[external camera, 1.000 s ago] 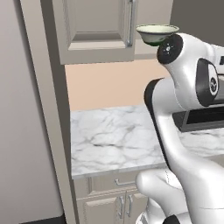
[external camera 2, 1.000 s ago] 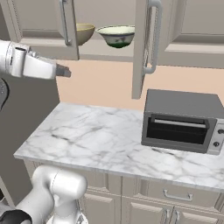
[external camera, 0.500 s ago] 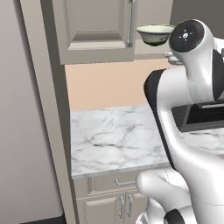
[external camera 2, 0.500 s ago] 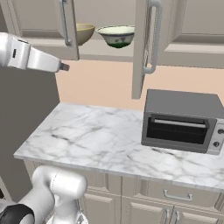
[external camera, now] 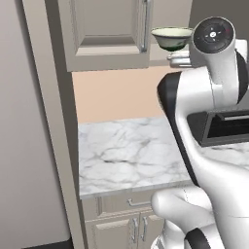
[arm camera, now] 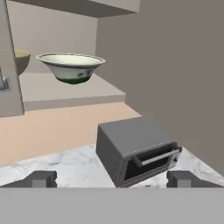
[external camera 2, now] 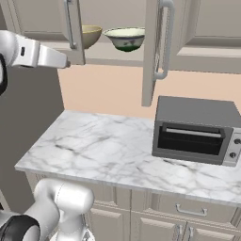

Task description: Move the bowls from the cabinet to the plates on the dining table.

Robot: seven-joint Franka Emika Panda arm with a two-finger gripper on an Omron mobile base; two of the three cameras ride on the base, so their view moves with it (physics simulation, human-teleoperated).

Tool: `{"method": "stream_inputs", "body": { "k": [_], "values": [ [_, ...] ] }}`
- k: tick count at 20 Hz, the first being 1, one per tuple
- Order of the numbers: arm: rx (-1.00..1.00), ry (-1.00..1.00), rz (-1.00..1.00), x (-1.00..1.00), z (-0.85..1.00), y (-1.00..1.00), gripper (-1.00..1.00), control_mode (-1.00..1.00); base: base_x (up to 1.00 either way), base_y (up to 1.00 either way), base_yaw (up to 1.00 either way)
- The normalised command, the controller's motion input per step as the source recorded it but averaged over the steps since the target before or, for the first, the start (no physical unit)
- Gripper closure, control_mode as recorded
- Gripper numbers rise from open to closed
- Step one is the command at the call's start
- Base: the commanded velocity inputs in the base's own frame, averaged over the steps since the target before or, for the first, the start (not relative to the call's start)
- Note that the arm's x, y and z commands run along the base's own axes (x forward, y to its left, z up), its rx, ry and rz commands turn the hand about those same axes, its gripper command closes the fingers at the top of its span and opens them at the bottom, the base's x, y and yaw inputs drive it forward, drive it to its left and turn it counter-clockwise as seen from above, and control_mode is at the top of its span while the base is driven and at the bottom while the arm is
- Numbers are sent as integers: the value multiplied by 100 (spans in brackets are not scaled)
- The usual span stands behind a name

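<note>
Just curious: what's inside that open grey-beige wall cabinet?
Two round ceramic bowls on the cabinet shelf: a cream, green-bottomed one and a tan one half hidden by the door.

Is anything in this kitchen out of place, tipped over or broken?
Nothing stands out. Two bowls sit upright on the open cabinet shelf: a cream and green bowl and a tan bowl beside it. The toaster oven stands square on the marble counter, its door shut. No spills or damage show.
</note>
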Motion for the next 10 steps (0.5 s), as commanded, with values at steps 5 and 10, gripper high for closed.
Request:
{"method": "stream_inputs", "body": {
  "k": [5,10],
  "values": [
    [3,-4,23,32,0,38,-100,-100,0,0,0],
    [1,-3,21,33,0,35,-100,-100,0,0,0]
  ]
}}
